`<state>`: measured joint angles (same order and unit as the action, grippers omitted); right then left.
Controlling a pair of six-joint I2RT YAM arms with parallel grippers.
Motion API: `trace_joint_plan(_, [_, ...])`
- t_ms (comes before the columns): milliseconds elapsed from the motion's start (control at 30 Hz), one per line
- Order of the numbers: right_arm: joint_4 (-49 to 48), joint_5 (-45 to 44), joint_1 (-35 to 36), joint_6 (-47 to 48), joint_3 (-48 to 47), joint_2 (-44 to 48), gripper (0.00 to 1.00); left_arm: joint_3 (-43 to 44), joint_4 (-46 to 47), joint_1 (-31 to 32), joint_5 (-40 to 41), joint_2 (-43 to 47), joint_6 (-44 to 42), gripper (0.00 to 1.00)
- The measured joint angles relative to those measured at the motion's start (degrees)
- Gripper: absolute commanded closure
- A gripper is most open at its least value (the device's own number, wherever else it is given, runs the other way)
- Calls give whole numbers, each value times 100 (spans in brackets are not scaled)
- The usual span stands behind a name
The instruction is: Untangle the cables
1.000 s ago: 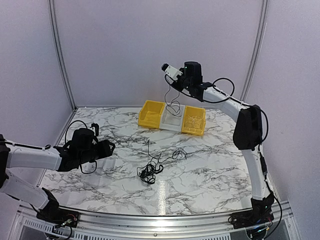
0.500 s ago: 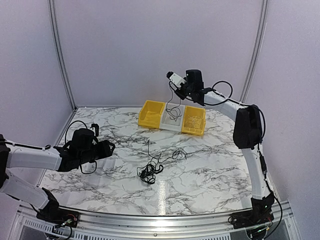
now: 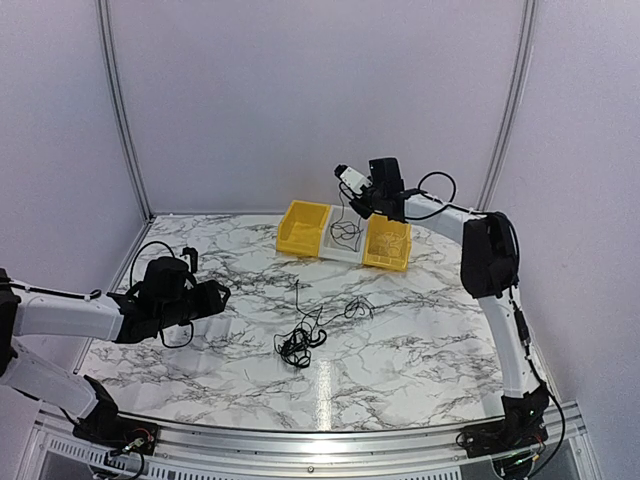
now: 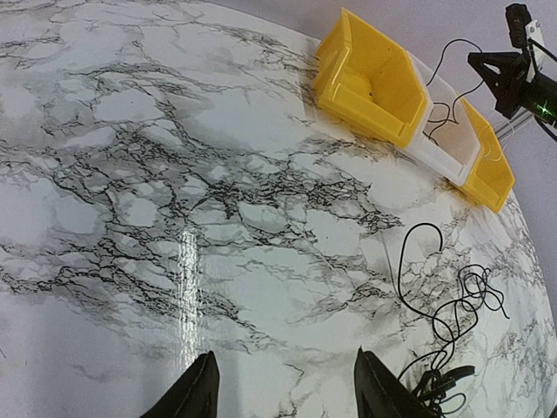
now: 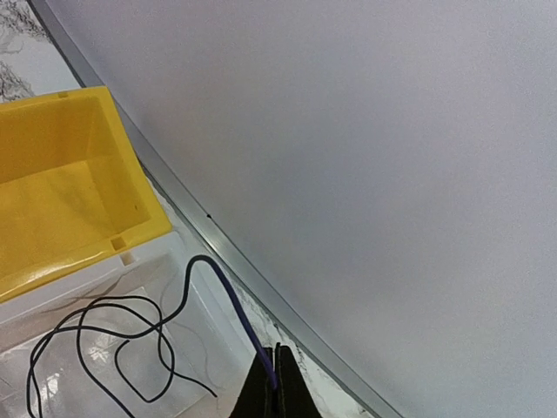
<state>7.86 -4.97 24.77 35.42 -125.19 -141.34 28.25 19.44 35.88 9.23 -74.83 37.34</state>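
Note:
A loose knot of black cables [image 3: 300,341] lies on the marble table near the middle, with one strand trailing up toward the bins; in the left wrist view this knot [image 4: 456,324] is at the lower right. My right gripper [image 3: 357,207] hovers over the white bin [image 3: 336,252], shut on one thin black cable [image 5: 130,324] whose loops hang down into that bin. The pinched fingertips [image 5: 277,355] grip the cable partway along. My left gripper [image 3: 222,296] is open above bare table to the left of the knot, nothing between its fingers [image 4: 198,383].
Three bins stand in a row at the back: a yellow bin [image 3: 302,228], the white one, and another yellow bin [image 3: 388,243]. White walls and a metal rail [image 5: 218,239] close the table's far edge just behind them.
My right gripper has come down toward the white bin, lowering the held cable so more of it rests inside. The left arm and the knot have not moved.

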Motion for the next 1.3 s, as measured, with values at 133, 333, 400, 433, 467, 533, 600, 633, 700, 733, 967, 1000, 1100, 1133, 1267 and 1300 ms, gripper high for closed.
trace_joint_plan(133, [39, 120, 28, -138, 13, -98, 100, -11, 2, 0, -7, 0, 2, 45])
trace_joint_plan(333, [284, 302, 48, -273, 98, -212, 100, -20, 0, 0, -20, -2, 33, 45])
trace_joint_plan(400, [382, 339, 50, -297, 122, -212, 99, -20, 0, 0, -20, -2, 46, 46])
trace_joint_plan(433, [424, 345, 50, -313, 131, -212, 96, -20, 0, 0, -22, -2, 57, 46])
trace_joint_plan(467, [470, 354, 50, -332, 131, -212, 92, -20, 2, 0, -28, -2, 57, 45])
trace_joint_plan(533, [557, 367, 50, -378, 140, -212, 82, -20, 2, 2, -81, -2, 55, 45])
trace_joint_plan(600, [636, 385, 50, -404, 199, -190, 73, -20, 4, 15, -136, -2, 11, 44])
trace_joint_plan(633, [682, 391, 50, -407, 264, -151, 68, -20, 7, 39, -168, -2, -31, 44])
trace_joint_plan(700, [807, 407, 55, -437, 400, -48, 60, -20, 15, 116, -199, -2, -111, 43])
trace_joint_plan(733, [863, 407, 57, -433, 466, 31, 58, -17, 31, 168, -221, -2, -170, 43])
trace_joint_plan(967, [1180, 487, 74, -522, 1429, 1241, 51, 223, 352, 627, -457, -442, -529, 43])
trace_joint_plan(1000, [1185, 555, 76, -531, 1637, 1491, 51, 278, 400, 662, -492, -555, -544, 43])
trace_joint_plan(1100, [1080, 929, 105, -588, 2396, 2295, 51, 492, 560, 748, -579, -981, -531, 44])
trace_joint_plan(1133, [1078, 1023, 142, -608, 2524, 2420, 50, 555, 616, 756, -579, -1117, -509, 44])
trace_joint_plan(1267, [1014, 1862, 507, -741, 3178, 2802, 44, 723, 767, 758, -579, -1504, -374, 46])
trace_joint_plan(1300, [1012, 2059, 667, -767, 3272, 2776, 43, 737, 787, 758, -579, -1558, -328, 46])
